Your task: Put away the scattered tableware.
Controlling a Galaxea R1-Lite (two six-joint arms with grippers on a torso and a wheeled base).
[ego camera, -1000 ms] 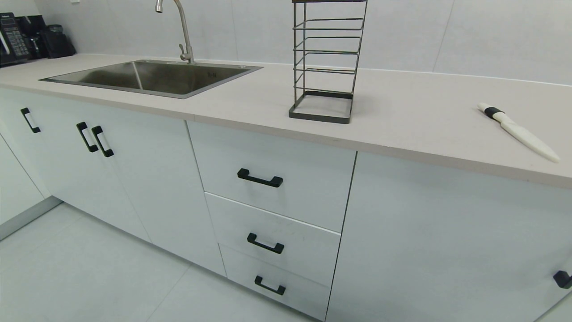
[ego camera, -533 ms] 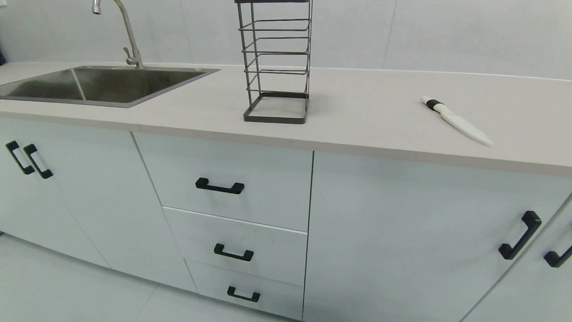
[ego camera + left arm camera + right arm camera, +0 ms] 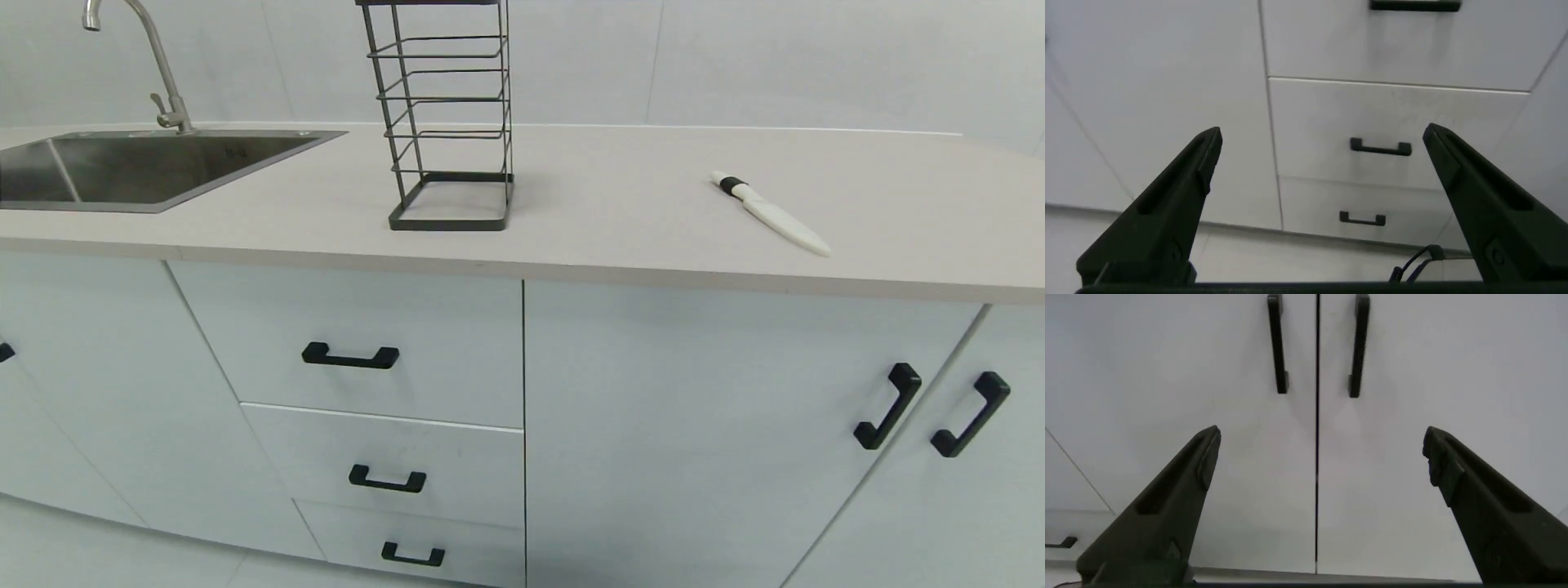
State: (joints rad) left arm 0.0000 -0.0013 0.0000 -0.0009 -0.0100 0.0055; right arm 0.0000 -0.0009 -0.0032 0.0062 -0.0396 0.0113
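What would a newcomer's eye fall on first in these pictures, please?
A white knife lies alone on the right part of the counter. A tall, empty wire rack stands near the middle of it, with a steel sink to its left.

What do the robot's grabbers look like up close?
Both the left gripper and right gripper have two matte black fingers, broad at the base and tapering to blunt tips. A thin dark cable loops near the left one's base.

Apparent rightward pan of head camera
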